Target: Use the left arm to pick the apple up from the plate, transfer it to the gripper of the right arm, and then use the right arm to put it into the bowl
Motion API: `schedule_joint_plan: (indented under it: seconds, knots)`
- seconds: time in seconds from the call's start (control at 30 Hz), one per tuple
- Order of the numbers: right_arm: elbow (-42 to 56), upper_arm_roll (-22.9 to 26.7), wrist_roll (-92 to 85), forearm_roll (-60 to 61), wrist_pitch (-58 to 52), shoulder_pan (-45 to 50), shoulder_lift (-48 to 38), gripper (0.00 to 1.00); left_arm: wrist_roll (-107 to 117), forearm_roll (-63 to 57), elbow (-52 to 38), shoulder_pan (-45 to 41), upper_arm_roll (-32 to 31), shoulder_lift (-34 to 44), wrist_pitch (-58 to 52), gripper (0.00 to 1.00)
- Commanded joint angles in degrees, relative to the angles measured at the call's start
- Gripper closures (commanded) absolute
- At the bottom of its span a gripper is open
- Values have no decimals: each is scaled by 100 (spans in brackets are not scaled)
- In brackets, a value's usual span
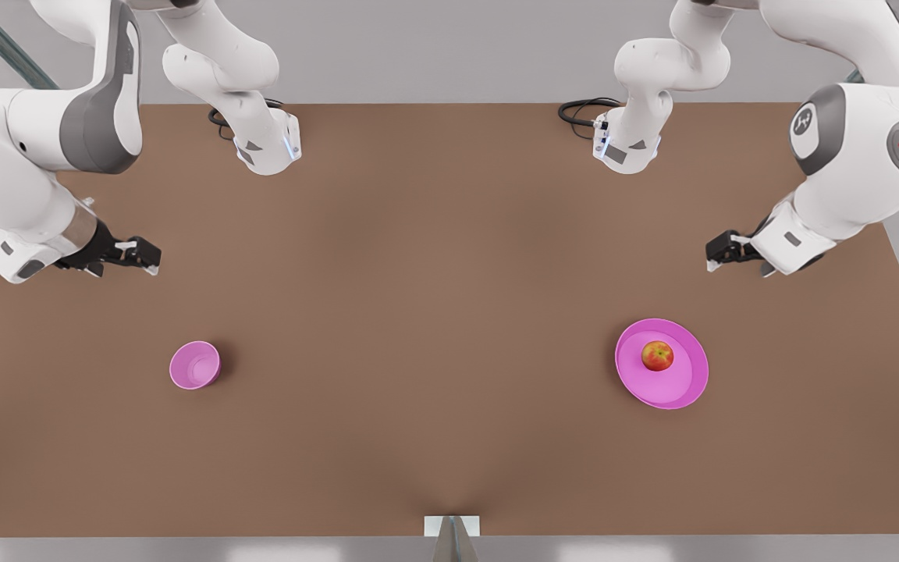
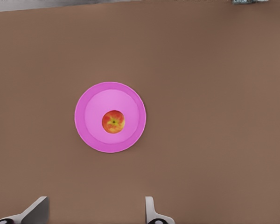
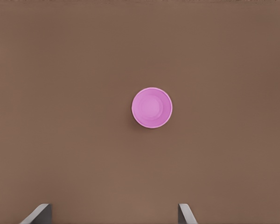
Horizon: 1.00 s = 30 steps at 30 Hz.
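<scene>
My left end effector [image 1: 719,256] hung wide open above the small red apple [image 1: 657,356] on the wide pink plate [image 1: 684,386], pickup not begun, descent needed; my right end effector [image 1: 137,256] waited, open.

One apple [image 1: 657,356] sits on one plate [image 1: 680,390] at the front view's right. One bowl [image 1: 194,365] stands at the left. Two arms, each with one gripper: left gripper [image 1: 719,251], right gripper [image 1: 137,255]. One table [image 1: 418,312].
</scene>
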<state>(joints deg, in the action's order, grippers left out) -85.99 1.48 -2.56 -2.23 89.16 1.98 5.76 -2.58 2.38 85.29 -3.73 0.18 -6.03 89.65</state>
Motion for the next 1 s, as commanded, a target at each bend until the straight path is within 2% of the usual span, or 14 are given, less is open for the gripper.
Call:
schedule_joint_plan:
  seconds: [0.0, 0.07, 0.17, 0.2, 0.33, 0.4, 0.7, 0.97]
  knots:
    - [3, 2, -157, 39, 137, 13, 4, 0, 3, -18, -3, 48, 0, -30, 184, 0]
    - [12, 2, -139, 39, 137, 13, 13, 0, -14, 8, 58, 91, 9, -372, 675, 0]
    - [12, 2, -139, 39, 137, 13, 13, 0, 21, 113, 1919, 83, 17, -443, 3248, 0]
    - [12, 2, -148, 39, 137, 13, 13, 0, 30, 183, 2149, 92, 17, -478, 3725, 0]
    - [12, 11, -157, 39, 137, -4, 22, 0, -23, 272, 2852, 171, 26, -715, 4596, 0]
    - [12, 28, -165, 153, 128, -13, 31, 0, -14, 280, 3371, 171, 26, -838, 5466, 0]
    - [12, 28, -165, 144, 120, -13, 31, 0, 21, 535, 3363, 188, 9, -1805, 6284, 0]
    - [12, 19, -165, 144, 128, -4, 57, 0, 30, 755, 3266, 127, -9, -2191, 6574, 0]
